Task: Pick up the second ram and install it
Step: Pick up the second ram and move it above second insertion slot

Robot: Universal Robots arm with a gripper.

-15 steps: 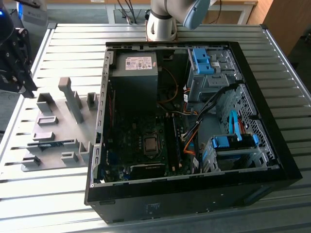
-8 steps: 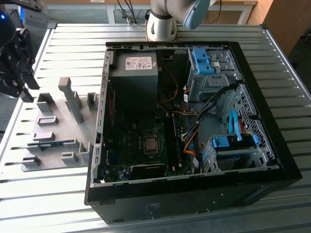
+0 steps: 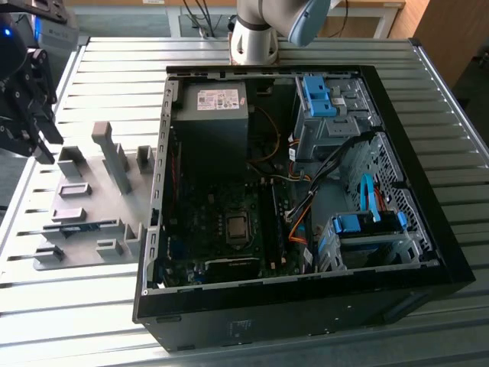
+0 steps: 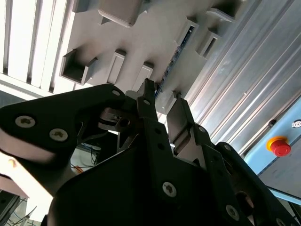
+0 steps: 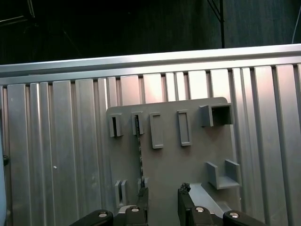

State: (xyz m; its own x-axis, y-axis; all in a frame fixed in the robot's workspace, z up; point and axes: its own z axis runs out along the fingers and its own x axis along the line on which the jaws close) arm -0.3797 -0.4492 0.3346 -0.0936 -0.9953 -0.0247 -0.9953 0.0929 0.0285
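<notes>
One spread tool (image 5: 162,192) hangs seemingly over second ram (image 5: 140,155), by white-labelled case (image 3: 267,321).

The exterior view looked down at a slant from high above the ribbed table (image 3: 122,69). It stood far enough off to take in the whole open computer case (image 3: 306,306), with the grey holder plate (image 3: 92,174) at the exterior view's left. The first wrist view faced straight down on that plate from some height, past the end effector (image 5: 163,190). The second wrist view sat close behind the end effector, looking obliquely along it. All three views shared the plate and table.
</notes>
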